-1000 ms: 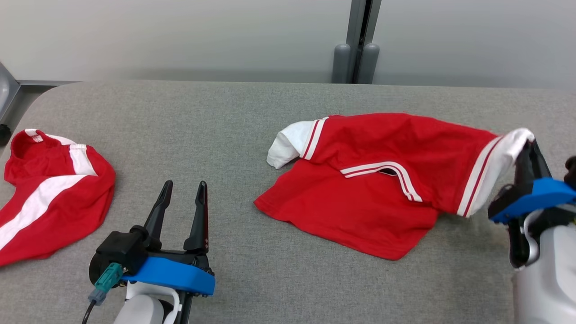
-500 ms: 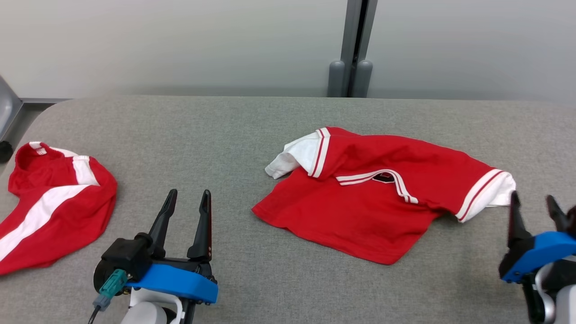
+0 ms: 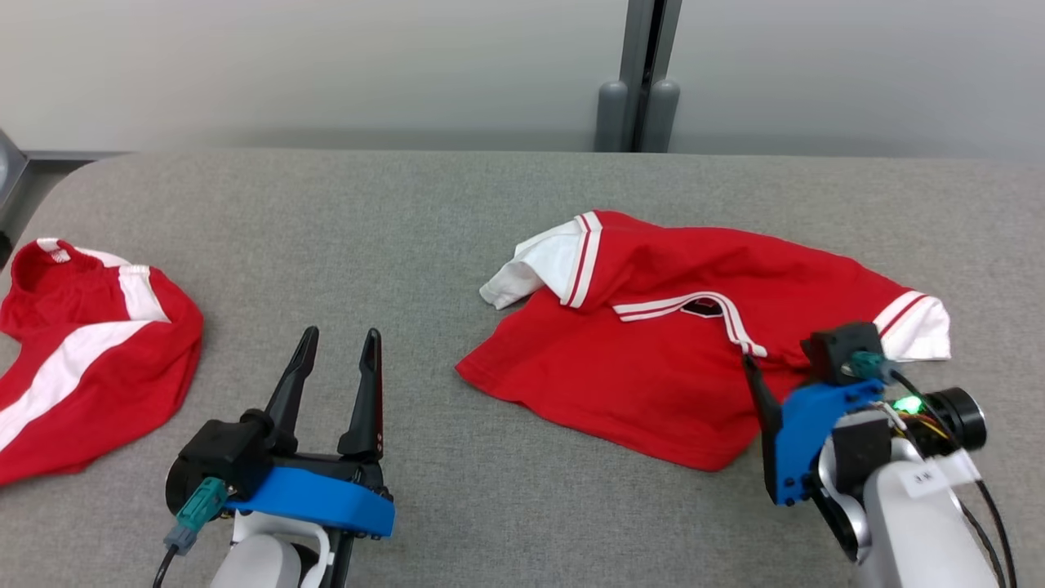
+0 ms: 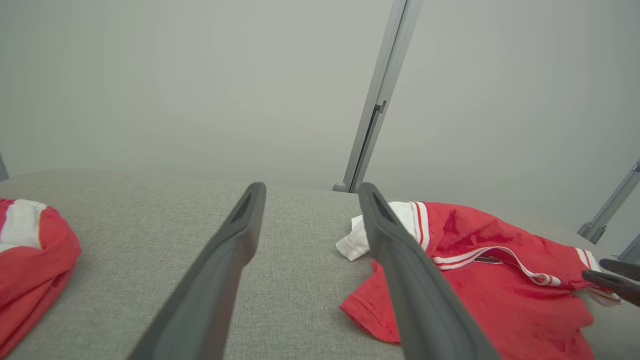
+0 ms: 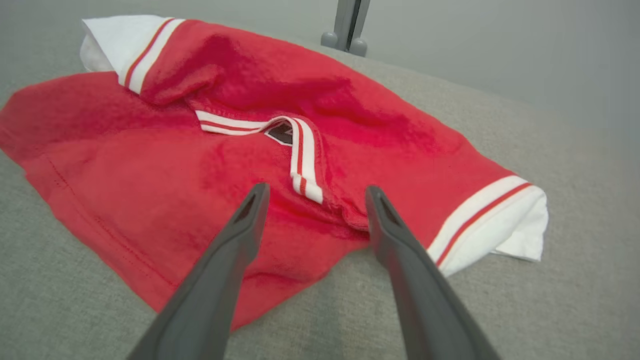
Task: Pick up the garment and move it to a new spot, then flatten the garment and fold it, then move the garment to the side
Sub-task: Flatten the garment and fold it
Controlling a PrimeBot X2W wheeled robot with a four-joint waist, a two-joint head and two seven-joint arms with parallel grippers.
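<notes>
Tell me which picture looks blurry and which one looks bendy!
Head view: sharp, evenly lit, thin shadow under the red shirt. Left wrist view: the grey post leans, likely the wide lens. Right wrist view: the right tool has soft-edged fingers up close.

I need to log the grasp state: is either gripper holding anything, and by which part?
Nothing is held. The right gripper is open over the shirt near its collar; the left gripper is open over the table.
</notes>
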